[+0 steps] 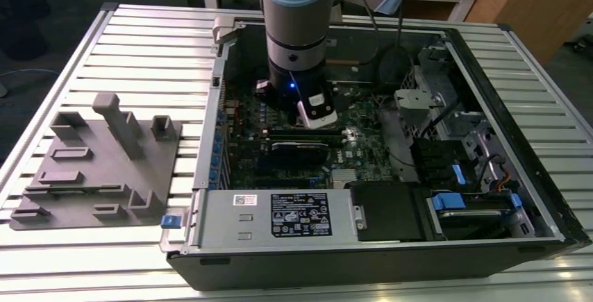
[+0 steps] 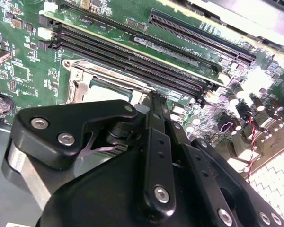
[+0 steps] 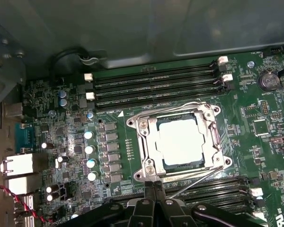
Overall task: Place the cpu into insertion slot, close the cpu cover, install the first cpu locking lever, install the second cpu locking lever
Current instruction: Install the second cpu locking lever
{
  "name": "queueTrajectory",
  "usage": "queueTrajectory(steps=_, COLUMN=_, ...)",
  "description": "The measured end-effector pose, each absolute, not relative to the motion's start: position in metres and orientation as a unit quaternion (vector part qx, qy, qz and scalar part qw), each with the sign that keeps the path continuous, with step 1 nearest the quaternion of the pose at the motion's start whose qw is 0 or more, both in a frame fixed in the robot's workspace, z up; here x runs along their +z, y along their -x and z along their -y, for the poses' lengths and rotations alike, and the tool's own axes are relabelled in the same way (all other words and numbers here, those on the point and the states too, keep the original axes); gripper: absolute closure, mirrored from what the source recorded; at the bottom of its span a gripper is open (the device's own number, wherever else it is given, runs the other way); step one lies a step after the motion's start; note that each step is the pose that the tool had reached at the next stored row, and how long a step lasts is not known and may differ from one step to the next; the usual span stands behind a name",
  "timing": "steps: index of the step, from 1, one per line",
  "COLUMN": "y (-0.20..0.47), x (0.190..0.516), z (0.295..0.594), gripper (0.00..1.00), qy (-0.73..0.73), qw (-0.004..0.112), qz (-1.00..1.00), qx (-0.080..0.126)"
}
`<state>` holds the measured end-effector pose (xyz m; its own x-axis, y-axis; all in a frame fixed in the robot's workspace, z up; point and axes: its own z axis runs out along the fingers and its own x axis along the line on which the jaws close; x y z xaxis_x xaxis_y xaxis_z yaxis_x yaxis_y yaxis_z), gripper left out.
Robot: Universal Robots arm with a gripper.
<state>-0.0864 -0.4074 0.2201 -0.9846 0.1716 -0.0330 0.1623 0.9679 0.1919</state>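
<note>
The cpu [image 3: 179, 142] lies flat in the insertion slot [image 3: 146, 146] on the green motherboard [image 3: 255, 156], its pale metal top showing through the square window of the cpu cover [image 3: 204, 150], which lies closed over it. The chip is square, with no long axis, and its edges run roughly parallel to the neighbouring memory slots. One thin wire locking lever [image 3: 194, 182] slants free across the socket's near corner toward the gripper [image 3: 154, 189]; a second lever [image 3: 180, 106] runs along the far edge of the frame.

In the first wrist view the gripper's fingertips look pressed together just beside the socket's near edge, with nothing seen between them. In the second wrist view the gripper body [image 2: 146, 161] hides most of the socket, leaving one corner of the frame [image 2: 85, 75] visible.

Four long black memory slots [image 3: 156, 87] lie beyond the socket, with more [image 3: 217, 189] on the near side. In the exterior view the arm [image 1: 296, 38] reaches down into the open computer case [image 1: 389, 246], and a grey fixture plate [image 1: 93, 163] sits on the slatted table [image 1: 148, 38], at the exterior view's left.
</note>
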Motion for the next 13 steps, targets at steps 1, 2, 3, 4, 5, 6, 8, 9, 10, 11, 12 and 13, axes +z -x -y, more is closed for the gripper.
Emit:
queueTrajectory(steps=1, y=0.086, x=0.221, z=0.408, gripper=0.89, qy=-0.084, qw=0.024, qz=-0.992, qx=0.094)
queueTrajectory(steps=2, y=0.086, x=0.222, z=0.408, gripper=0.89, qy=-0.084, qw=0.024, qz=-0.992, qx=0.095)
queueTrajectory(steps=3, y=0.086, x=0.224, z=0.408, gripper=0.89, qy=-0.084, qw=0.024, qz=-0.992, qx=0.095)
queueTrajectory(steps=4, y=0.086, x=0.227, z=0.408, gripper=0.89, qy=-0.084, qw=0.024, qz=-0.992, qx=0.095)
queueTrajectory(steps=5, y=0.086, x=0.230, z=0.408, gripper=0.89, qy=-0.084, qw=0.024, qz=-0.992, qx=0.094)
queueTrajectory(steps=6, y=0.086, x=0.233, z=0.408, gripper=0.89, qy=-0.084, qw=0.024, qz=-0.992, qx=0.094)
queueTrajectory(steps=8, y=0.086, x=0.238, z=0.408, gripper=0.89, qy=-0.084, qw=0.023, qz=-0.992, qx=0.094)
queueTrajectory(steps=9, y=0.086, x=0.240, z=0.408, gripper=0.89, qy=-0.084, qw=0.023, qz=-0.992, qx=0.094)
queueTrajectory(steps=10, y=0.086, x=0.242, z=0.408, gripper=0.89, qy=-0.084, qw=0.023, qz=-0.992, qx=0.094)
queueTrajectory(steps=11, y=0.086, x=0.244, z=0.408, gripper=0.89, qy=-0.084, qw=0.023, qz=-0.992, qx=0.094)
queueTrajectory(steps=12, y=0.086, x=0.245, z=0.408, gripper=0.89, qy=-0.084, qw=0.023, qz=-0.992, qx=0.094)
queueTrajectory(steps=13, y=0.086, x=0.246, z=0.408, gripper=0.89, qy=-0.084, qw=0.023, qz=-0.992, qx=0.094)
